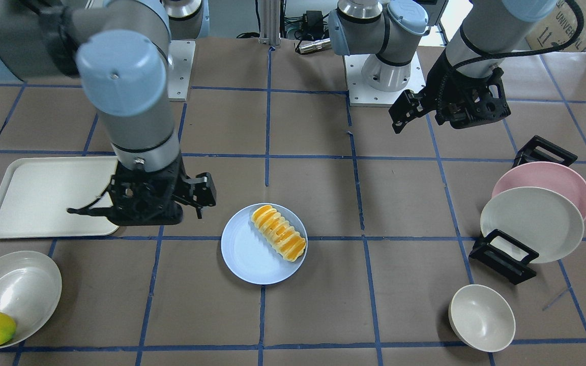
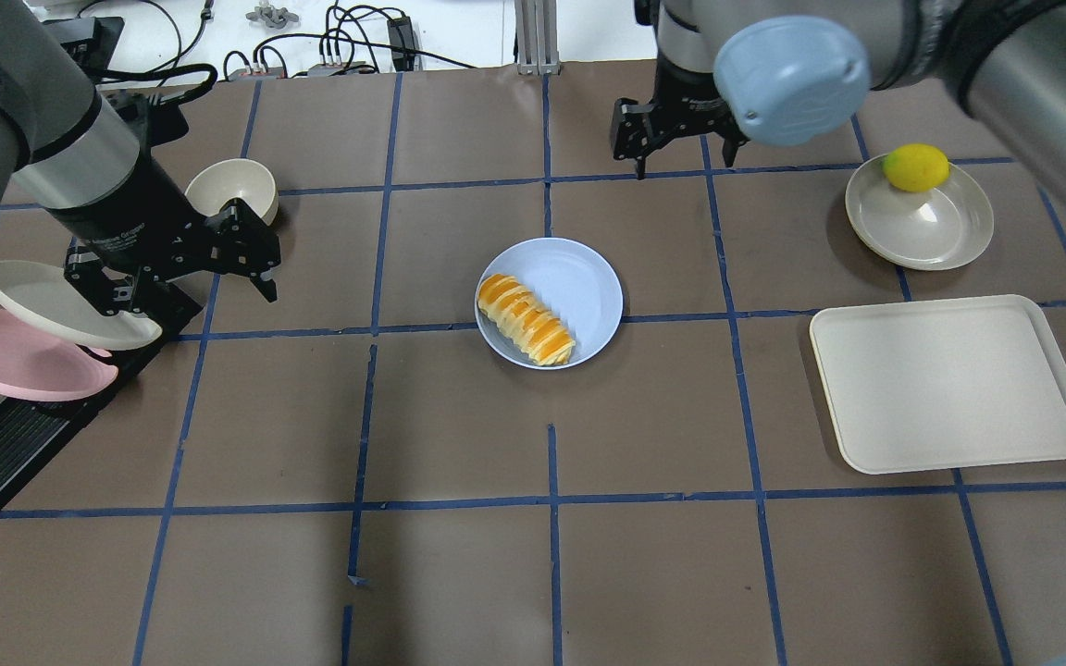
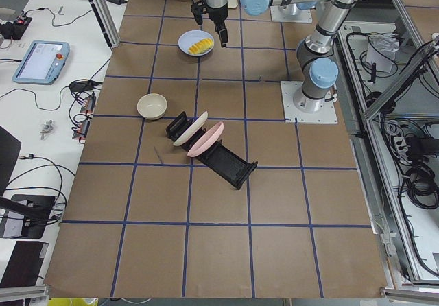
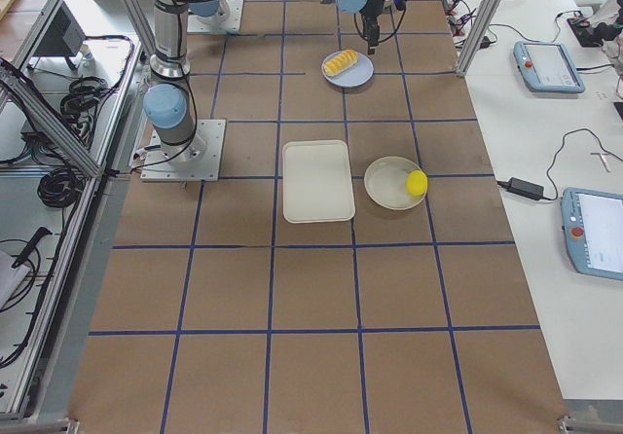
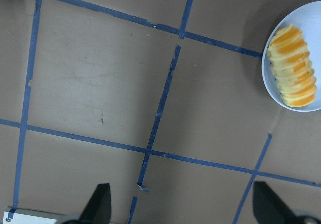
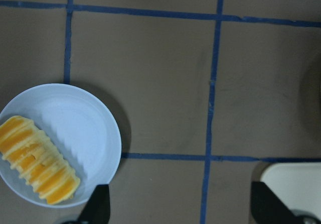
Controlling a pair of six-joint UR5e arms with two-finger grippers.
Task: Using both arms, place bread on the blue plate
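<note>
The bread (image 2: 526, 319), an orange and pale yellow ridged loaf, lies on the blue plate (image 2: 579, 277) at the table's middle. Both also show in the front view, the bread (image 1: 279, 233) on the blue plate (image 1: 252, 259). My left gripper (image 2: 260, 254) is open and empty, well to the plate's left near the dish rack. My right gripper (image 2: 681, 162) is open and empty, beyond the plate and slightly to its right. The left wrist view shows the bread (image 5: 293, 73) at its right edge. The right wrist view shows the bread (image 6: 37, 158) at lower left.
A cream tray (image 2: 949, 384) lies at the right. A cream dish (image 2: 922, 227) behind it holds a yellow lemon (image 2: 915, 167). At the left a black rack holds a pink plate (image 2: 24, 356) and a cream plate (image 2: 61, 305). A small bowl (image 2: 230, 190) stands nearby.
</note>
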